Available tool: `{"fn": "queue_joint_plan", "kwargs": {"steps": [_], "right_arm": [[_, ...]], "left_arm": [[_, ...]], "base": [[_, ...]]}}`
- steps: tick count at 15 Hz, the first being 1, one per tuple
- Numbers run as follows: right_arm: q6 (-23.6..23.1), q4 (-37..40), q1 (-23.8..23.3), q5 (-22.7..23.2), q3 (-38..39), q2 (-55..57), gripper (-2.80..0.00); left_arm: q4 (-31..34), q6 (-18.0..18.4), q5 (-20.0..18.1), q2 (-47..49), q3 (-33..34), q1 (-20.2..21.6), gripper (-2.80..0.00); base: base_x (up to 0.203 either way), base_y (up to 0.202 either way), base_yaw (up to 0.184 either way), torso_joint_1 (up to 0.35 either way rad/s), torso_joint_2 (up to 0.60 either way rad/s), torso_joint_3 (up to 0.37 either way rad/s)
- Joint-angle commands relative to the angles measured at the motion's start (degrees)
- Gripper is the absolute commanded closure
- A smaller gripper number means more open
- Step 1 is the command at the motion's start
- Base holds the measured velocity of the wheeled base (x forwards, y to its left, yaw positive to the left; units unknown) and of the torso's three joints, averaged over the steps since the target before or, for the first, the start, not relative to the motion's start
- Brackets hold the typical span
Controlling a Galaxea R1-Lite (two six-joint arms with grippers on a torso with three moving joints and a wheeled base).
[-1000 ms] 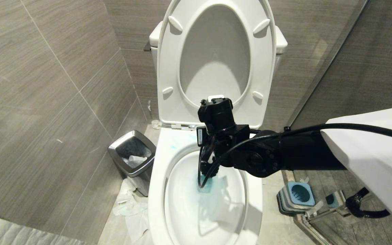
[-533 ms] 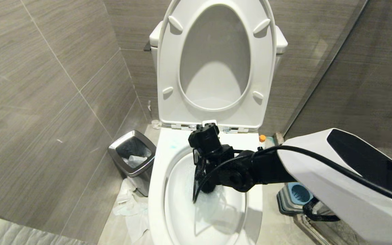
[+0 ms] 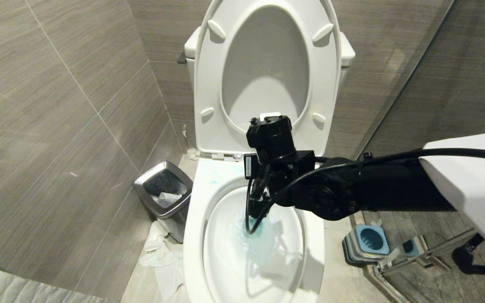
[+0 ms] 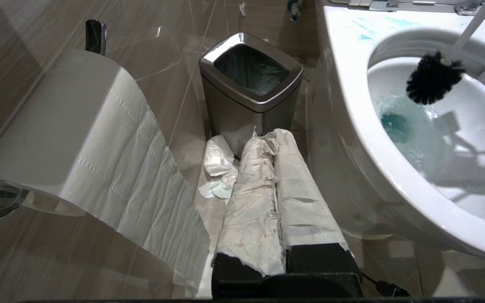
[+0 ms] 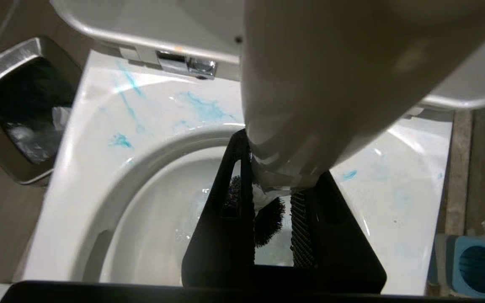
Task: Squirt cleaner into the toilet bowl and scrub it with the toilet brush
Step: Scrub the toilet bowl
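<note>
At the bottom centre of the head view lies the toilet bowl point(image 3: 192, 235), a glossy white ceramic oval set in a squarish rim, with foamy turquoise cleaner point(image 3: 256, 235) pooled in the water and thin blue smears across the flat back of the rim. Above the pool, the right gripper point(image 3: 263, 198), black and angular on a matte black forearm entering from the right edge, has its ribbed fingers point(image 5: 300, 229) closed narrowly around the toilet brush point(image 5: 305, 84); the smooth white-grey handle fills the upper middle of the right wrist view, and the bristly dark head hangs just over the water inside the basin. In the left wrist view the left gripper point(image 4: 276, 185), its two fingers wrapped in creased white paper and pressed together, sits low in the frame beside the bowl's outer wall. A soft embossed toilet roll point(image 4: 70, 139) fills that view's left. At lower right of the head view stands the square blue-and-grey holder point(image 3: 366, 244). At left centre is a brushed-steel bin point(image 3: 141, 185) with a black liner, crumpled tissue point(image 3: 162, 256) on the floor in front of it. Further up, the raised white seat point(image 3: 209, 84) leans against the cistern, framed by grey streaked wall tiles point(image 3: 57, 105).
</note>
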Motion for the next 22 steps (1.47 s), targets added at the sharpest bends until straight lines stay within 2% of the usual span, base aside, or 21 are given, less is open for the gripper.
{"fn": "queue_joint_plan", "kwargs": {"steps": [1, 6, 9, 12, 16, 22], "right_arm": [[0.15, -0.07, 0.02, -0.14, 0.24, -1.84, 0.00], [0.74, -1.66, -0.31, -0.01, -0.92, 7.97, 0.00], [0.72, -6.16, -0.83, -0.15, -0.91, 12.97, 0.00], [1.06, -6.13, -0.77, -0.46, 0.58, 10.23, 0.00], [0.84, -5.64, -0.45, -0.48, 4.12, 0.82, 0.00], [1.18, -5.83, 1.10, -0.40, 14.83, -6.28, 0.00]], "left_arm": [[-0.02, -0.04, 0.02, 0.06, 0.44, 0.02, 0.00], [-0.02, -0.04, 0.02, 0.06, 0.44, 0.02, 0.00], [-0.02, -0.04, 0.02, 0.06, 0.44, 0.02, 0.00], [-0.02, -0.04, 0.02, 0.06, 0.44, 0.02, 0.00], [-0.02, -0.04, 0.02, 0.06, 0.44, 0.02, 0.00], [-0.02, -0.04, 0.02, 0.06, 0.44, 0.02, 0.00]], "base": [[0.000, 0.000, 0.000, 0.000, 0.00, 0.000], [0.000, 0.000, 0.000, 0.000, 0.00, 0.000], [0.000, 0.000, 0.000, 0.000, 0.00, 0.000], [0.000, 0.000, 0.000, 0.000, 0.00, 0.000], [0.000, 0.000, 0.000, 0.000, 0.00, 0.000], [0.000, 0.000, 0.000, 0.000, 0.00, 0.000]]}}
